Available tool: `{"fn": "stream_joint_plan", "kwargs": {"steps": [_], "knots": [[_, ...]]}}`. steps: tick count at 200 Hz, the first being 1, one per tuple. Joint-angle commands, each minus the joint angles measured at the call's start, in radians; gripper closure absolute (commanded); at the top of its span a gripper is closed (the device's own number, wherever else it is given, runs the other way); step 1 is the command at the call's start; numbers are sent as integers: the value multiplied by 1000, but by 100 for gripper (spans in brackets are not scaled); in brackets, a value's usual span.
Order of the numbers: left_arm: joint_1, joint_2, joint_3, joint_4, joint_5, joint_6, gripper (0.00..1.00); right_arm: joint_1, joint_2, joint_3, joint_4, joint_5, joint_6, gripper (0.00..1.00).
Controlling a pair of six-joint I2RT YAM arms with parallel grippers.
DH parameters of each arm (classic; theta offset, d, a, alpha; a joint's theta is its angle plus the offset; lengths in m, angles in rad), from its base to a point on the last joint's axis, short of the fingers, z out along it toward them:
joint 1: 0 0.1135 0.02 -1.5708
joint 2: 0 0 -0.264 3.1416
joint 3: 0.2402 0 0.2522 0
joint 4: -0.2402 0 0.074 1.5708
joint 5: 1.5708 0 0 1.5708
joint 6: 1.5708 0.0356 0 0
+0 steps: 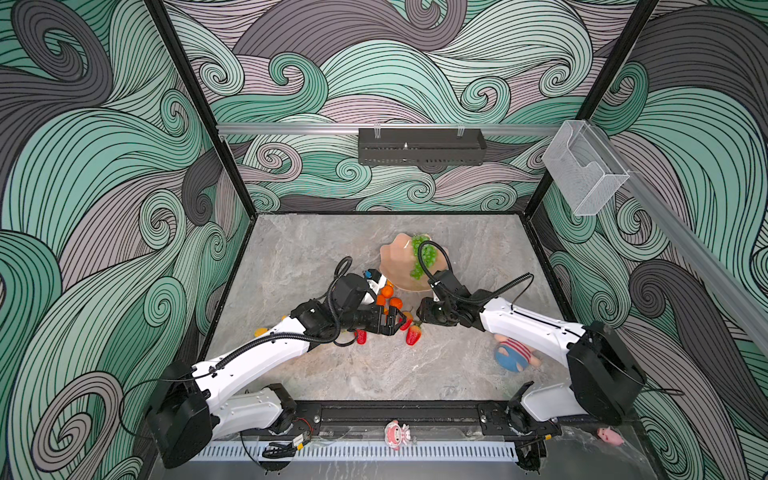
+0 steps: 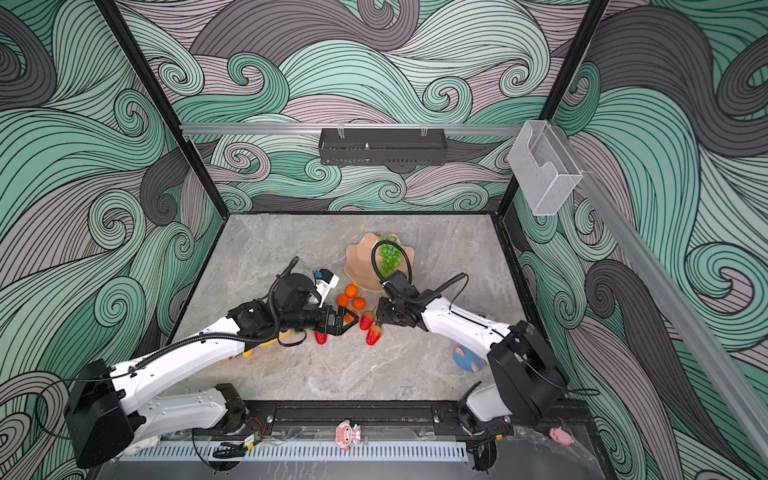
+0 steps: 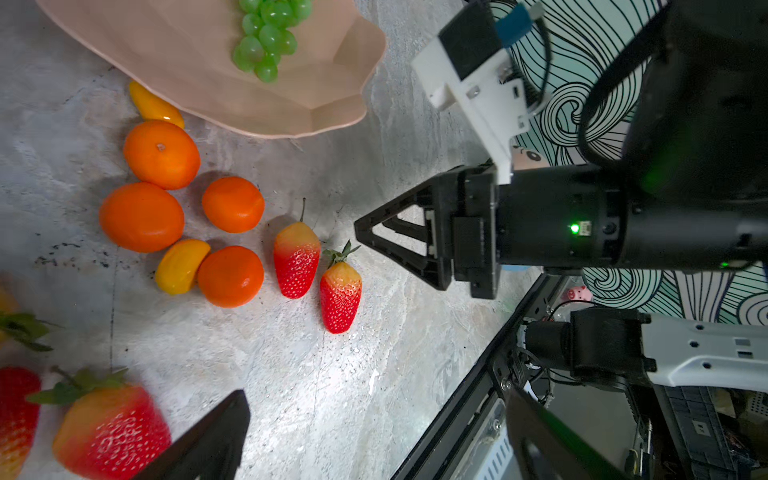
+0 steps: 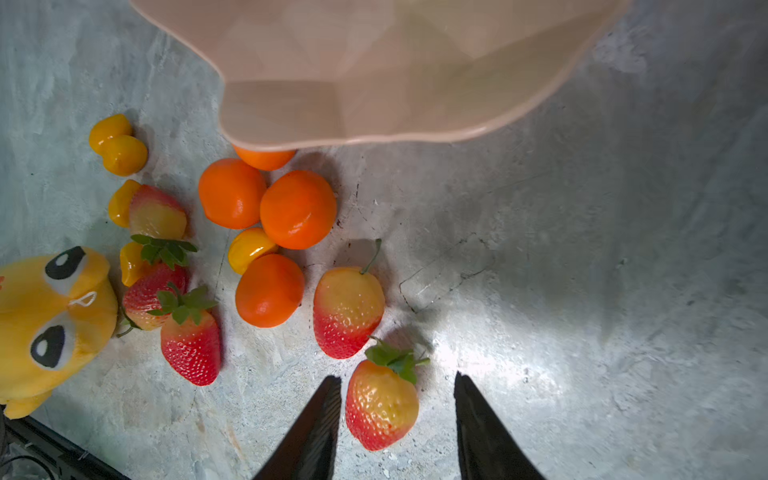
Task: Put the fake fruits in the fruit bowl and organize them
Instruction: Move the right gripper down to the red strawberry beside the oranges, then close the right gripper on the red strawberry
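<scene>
My right hand [image 4: 397, 376] stands open astride a strawberry [image 4: 381, 407], mid-frame in both top views; my left hand [image 1: 399, 326] gapes empty nearby.

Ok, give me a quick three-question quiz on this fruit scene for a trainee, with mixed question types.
1. True or false: the grape bunch lies in the fruit bowl.
2. Which fruit sits between the fingers of the right gripper? A tangerine, B strawberry, C kumquat.
3. How many tangerines show in the left wrist view?
Key: 1 true; 2 B; 3 four.
</scene>
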State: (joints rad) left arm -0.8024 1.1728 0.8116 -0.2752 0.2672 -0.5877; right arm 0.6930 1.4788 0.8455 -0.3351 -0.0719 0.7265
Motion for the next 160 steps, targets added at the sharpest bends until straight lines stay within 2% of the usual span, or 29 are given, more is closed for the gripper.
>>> {"fn": "stream_joint_plan", "kwargs": {"steps": [1,50,126,160], "knots": [[-26,20,-1,40,-38,-22,1,8,44,31,31,-39,8,55],[-32,25,10,17,-67,-8,1,12,115,54,13,-41,7,56],[-31,25,20,-5,-79,5,1,22,177,77,-11,-42,5,66],[-32,32,27,-7,-78,6,1,22,200,90,-19,-37,-2,66]]}}
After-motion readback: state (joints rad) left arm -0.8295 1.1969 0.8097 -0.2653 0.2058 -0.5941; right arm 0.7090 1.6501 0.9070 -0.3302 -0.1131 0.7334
